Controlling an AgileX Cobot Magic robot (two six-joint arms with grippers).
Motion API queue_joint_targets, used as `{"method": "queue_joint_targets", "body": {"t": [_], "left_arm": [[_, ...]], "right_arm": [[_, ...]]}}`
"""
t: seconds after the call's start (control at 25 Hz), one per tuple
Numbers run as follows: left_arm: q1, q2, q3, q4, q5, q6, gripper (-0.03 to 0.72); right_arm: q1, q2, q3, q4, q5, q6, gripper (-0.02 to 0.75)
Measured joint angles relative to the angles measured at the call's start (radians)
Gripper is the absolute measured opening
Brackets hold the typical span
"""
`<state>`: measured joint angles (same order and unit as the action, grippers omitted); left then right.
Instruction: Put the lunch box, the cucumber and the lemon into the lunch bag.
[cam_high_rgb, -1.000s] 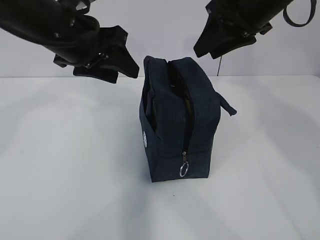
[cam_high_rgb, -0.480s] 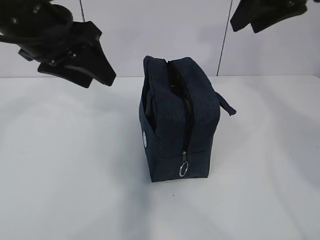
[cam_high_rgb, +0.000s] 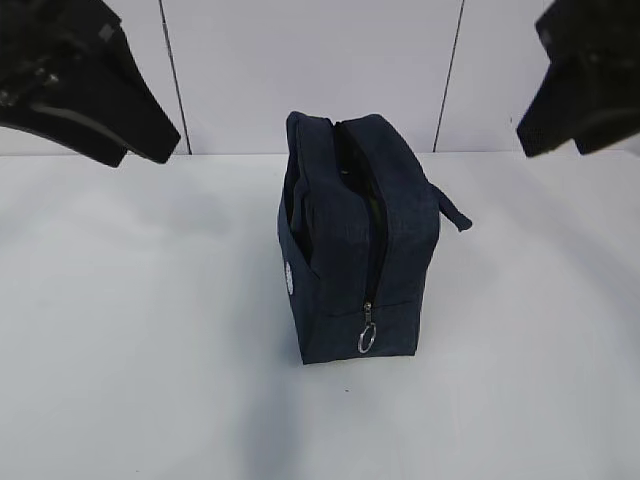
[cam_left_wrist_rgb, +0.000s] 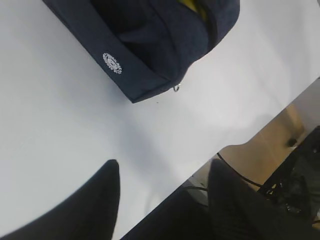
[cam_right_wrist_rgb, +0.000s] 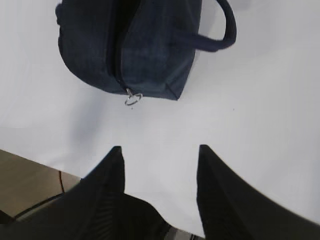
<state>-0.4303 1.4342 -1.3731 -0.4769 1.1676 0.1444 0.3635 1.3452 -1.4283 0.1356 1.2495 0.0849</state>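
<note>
The navy lunch bag (cam_high_rgb: 355, 240) stands upright in the middle of the white table, with its top zipper slit partly open and its ring pull (cam_high_rgb: 367, 340) hanging at the near end. It also shows in the left wrist view (cam_left_wrist_rgb: 150, 40) and the right wrist view (cam_right_wrist_rgb: 145, 45). A sliver of yellow, the lemon (cam_left_wrist_rgb: 192, 5), shows inside the slit. The lunch box and the cucumber are hidden. My left gripper (cam_left_wrist_rgb: 165, 162) is open and empty, high at the far left (cam_high_rgb: 130, 135). My right gripper (cam_right_wrist_rgb: 160, 148) is open and empty, high at the far right (cam_high_rgb: 560, 120).
The bag's loop handle (cam_right_wrist_rgb: 225, 30) sticks out on its right side. The white table (cam_high_rgb: 150, 350) runs to a front edge (cam_left_wrist_rgb: 235, 145), with floor and cables beyond it. A white wall stands behind.
Both arms have drawn up and outward from above the bag, the left to the left edge and the right to the right edge. The bag has not moved.
</note>
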Motion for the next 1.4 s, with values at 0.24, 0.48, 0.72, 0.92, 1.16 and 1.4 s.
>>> {"method": "queue_joint_targets", "body": {"t": [0.24, 0.48, 0.72, 0.92, 1.16, 1.4], "left_arm": [[0.000, -0.043, 0.000, -0.015, 0.013, -0.002, 0.412], [0.000, -0.043, 0.000, -0.018, 0.013, -0.002, 0.412], [0.000, -0.043, 0.000, -0.022, 0.013, -0.002, 0.412], [0.000, -0.045, 0.000, -0.022, 0.013, -0.002, 0.412], [0.000, -0.045, 0.000, -0.023, -0.006, -0.002, 0.412], [0.000, -0.045, 0.000, -0.026, -0.011, -0.002, 0.412]], "right_arm": [[0.053, -0.087, 0.142, -0.025, 0.001, 0.076, 0.365], [0.057, -0.067, 0.156, -0.053, -0.029, 0.080, 0.366], [0.057, -0.025, 0.182, -0.058, -0.124, 0.082, 0.366], [0.064, -0.033, 0.255, -0.077, -0.261, 0.101, 0.366], [0.226, -0.037, 0.340, -0.328, -0.360, 0.304, 0.366], [0.408, -0.037, 0.416, -0.641, -0.488, 0.618, 0.366]]}}
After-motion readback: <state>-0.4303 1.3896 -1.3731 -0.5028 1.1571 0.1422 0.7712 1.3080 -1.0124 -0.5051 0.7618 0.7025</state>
